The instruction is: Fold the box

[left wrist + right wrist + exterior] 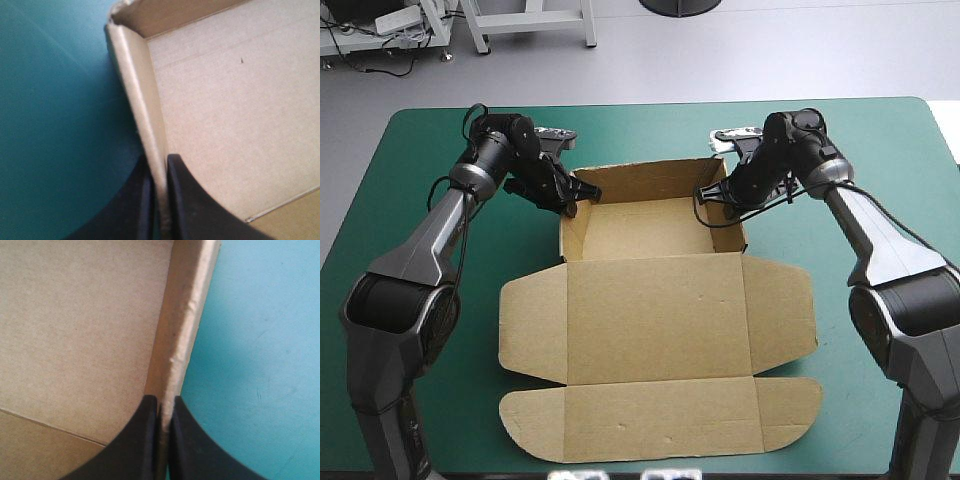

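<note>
reaching in from either side, left gripper [570, 204] pinches the left wall [135, 100] of the box [650, 235], right gripper [706, 192] the right wall [187, 325]; lid [660, 330] flat on teal-green cover [640, 130]

No text, label, brand, number or sign was readable for you in any view. Box [660, 300]: board faces showed you plain brown only. Tiny dark speck [242, 60] sat on box floor in left wrist view, too small for you to read as a character.
</note>
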You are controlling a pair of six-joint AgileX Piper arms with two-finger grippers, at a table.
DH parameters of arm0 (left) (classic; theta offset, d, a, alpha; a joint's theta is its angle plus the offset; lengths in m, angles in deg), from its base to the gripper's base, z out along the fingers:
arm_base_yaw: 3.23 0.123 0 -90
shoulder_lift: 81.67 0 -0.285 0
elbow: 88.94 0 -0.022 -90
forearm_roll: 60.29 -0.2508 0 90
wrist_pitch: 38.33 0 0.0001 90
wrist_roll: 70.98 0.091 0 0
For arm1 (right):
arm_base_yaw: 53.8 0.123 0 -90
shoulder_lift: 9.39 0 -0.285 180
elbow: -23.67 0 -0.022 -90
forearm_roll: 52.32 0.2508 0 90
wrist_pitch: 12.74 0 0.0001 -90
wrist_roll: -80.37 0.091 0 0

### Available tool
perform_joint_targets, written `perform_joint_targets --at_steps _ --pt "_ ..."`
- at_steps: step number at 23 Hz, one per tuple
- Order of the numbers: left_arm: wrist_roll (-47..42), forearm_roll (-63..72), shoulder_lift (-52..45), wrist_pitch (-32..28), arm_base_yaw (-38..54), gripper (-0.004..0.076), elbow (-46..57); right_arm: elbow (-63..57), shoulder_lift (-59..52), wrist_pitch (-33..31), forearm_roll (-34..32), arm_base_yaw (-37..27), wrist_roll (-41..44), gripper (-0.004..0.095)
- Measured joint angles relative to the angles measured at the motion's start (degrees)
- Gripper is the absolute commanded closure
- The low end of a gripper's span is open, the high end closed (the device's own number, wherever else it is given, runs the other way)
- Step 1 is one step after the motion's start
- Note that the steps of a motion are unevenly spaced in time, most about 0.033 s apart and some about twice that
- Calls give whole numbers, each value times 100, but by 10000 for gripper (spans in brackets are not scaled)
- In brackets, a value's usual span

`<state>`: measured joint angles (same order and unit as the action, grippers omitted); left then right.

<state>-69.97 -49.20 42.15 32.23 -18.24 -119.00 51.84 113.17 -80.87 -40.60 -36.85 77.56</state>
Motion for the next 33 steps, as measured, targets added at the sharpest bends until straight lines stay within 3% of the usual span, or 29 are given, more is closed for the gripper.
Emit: perform_joint_targets --at_steps 4,7,10,13,17,24,33 --pt "0 6 52 44 0 728 -45 32 28 -12 49 0 -245 909" --pt "79 11 60 63 6 708 -63 32 38 -12 45 0 -294 822" --pt "174 15 79 102 6 601 -145 32 66 44 -72 0 -406 645" --pt "310 -2 202 84 -4 526 -194 -71 363 280 -108 38 -500 601" --pt "463 -97 352 0 -16 370 -174 -71 362 283 -126 37 -554 601" --pt "475 -111 356 -23 -20 366 -242 458 357 -151 -508 44 -571 591" --pt "474 93 278 0 -20 365 -588 1006 335 -235 -939 44 -711 486"
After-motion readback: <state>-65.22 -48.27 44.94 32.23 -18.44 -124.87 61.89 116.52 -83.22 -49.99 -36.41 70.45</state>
